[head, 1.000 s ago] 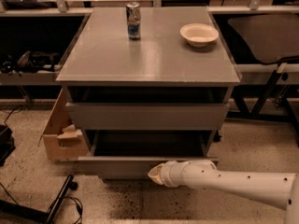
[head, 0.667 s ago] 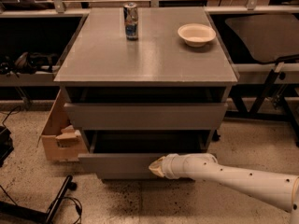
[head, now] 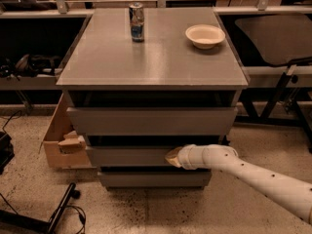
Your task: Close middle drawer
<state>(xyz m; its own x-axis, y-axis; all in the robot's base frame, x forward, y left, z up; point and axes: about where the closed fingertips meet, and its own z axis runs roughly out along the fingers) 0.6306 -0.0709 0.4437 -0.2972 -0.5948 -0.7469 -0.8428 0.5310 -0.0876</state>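
Middle drawer (head: 129, 156) — how far along are you?

Your gripper (head: 174, 157) is pressed against its front, right of centre, holding nothing I can see; open or shut, I cannot tell.

So this is the pushing step?

I'd say so. The dark gap just above the gripper suggests the drawer stands slightly out — push straight inward, level.

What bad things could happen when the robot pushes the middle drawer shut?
1. The gripper is against the middle drawer's plain front, which has no handle. It might slip sideways and miss.
2. A hard shove could shake the cabinet. The tall can standing on top might tip over, while the low bowl would probably only rattle.
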